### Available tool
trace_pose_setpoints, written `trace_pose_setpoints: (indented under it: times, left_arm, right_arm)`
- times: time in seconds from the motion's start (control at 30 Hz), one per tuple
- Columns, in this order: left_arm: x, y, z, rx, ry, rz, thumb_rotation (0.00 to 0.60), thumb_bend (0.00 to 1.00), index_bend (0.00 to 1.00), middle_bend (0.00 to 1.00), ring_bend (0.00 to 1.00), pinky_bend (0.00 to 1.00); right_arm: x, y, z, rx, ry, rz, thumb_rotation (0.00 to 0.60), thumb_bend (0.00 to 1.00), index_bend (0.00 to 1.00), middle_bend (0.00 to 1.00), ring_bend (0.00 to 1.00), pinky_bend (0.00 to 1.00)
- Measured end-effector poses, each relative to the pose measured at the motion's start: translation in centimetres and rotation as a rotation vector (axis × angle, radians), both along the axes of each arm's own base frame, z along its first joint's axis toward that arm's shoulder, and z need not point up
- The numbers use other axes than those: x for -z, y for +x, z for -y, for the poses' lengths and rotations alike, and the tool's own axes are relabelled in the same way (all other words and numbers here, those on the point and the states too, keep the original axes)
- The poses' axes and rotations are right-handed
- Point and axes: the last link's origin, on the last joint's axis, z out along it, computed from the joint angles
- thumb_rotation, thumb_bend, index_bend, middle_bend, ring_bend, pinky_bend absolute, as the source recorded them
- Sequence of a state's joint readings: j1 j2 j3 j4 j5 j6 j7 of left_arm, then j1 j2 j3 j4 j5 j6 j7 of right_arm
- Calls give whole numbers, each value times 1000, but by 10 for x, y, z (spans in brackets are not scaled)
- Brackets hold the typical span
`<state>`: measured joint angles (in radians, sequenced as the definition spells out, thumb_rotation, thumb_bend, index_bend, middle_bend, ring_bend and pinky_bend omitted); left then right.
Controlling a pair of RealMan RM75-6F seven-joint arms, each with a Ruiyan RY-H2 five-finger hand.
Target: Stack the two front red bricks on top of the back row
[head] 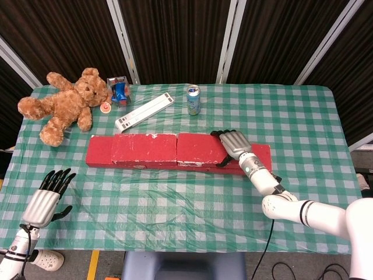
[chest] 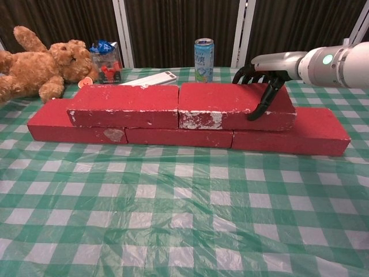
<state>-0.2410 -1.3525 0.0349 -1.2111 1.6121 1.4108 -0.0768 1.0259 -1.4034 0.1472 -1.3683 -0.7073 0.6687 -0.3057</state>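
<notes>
Bricks: both top bricks are already sitting on the back row (chest: 291,138), so you're basically just nudging now. The right top brick (chest: 230,105) is lying right under your right hand (chest: 262,72), its left end touching or nearly touching the left top brick (chest: 124,106).
Right hand: you're draping it over the brick's right end, fingers curled over the far edge, thumb (chest: 259,107) pressing down the near face. So it's gripping the brick, not letting go.
Left hand: your left hand (head: 49,195) is hovering low over the near left corner of the table, fingers spread, holding nothing.
Risk 1: if you're pushing further away from your palm, you're probably shoving the left top brick along and off its end of the row.
Risk 2: if you're lifting out with the thumb hooked, you're likely dragging the brick back or tipping it forward off the row.
Risk 3: the can (chest: 203,59) is standing just behind your fingers, so a sloppy pull-out could clip it.
Teddy bear (head: 61,105): far from your right hand, just beyond your left fingers, no worries.
</notes>
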Motion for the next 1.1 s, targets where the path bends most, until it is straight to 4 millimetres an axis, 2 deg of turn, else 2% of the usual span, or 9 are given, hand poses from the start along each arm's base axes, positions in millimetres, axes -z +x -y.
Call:
trace_pose_setpoints:
  times: [0.13, 0.3, 0.53, 0.9, 1.0, 1.1]
  left_arm:
    - [0, 0, 0, 1, -2, 1, 600, 251, 0, 0, 0, 4]
    - [0, 0, 0, 1, -3, 3, 600, 252, 0, 0, 0, 5]
    - [1, 1, 0, 3, -6, 4, 600, 250, 0, 0, 0, 4]
    - [-1, 2, 2, 10, -2, 8, 600, 252, 0, 0, 0, 5]
    - [-2, 2, 3, 12, 4, 9, 600, 252, 0, 0, 0, 5]
    - [-4, 3, 4, 18, 10, 12, 600, 251, 0, 0, 0, 5]
  right_arm:
    - [1, 0, 0, -1, -3, 2, 600, 104, 327, 343, 244, 376]
    - [1, -2, -1, 9, -1, -6, 600, 104, 110, 190, 105, 272]
    - [0, -3, -2, 40, 5, -32, 600, 104, 16, 135, 61, 217]
    - [-7, 3, -10, 46, 17, -42, 600, 89, 0, 103, 25, 171]
    - [-20, 3, -12, 42, -5, -27, 598, 88, 0, 86, 3, 136]
    - [-43, -6, -14, 44, -48, -16, 578, 88, 50, 63, 0, 114]
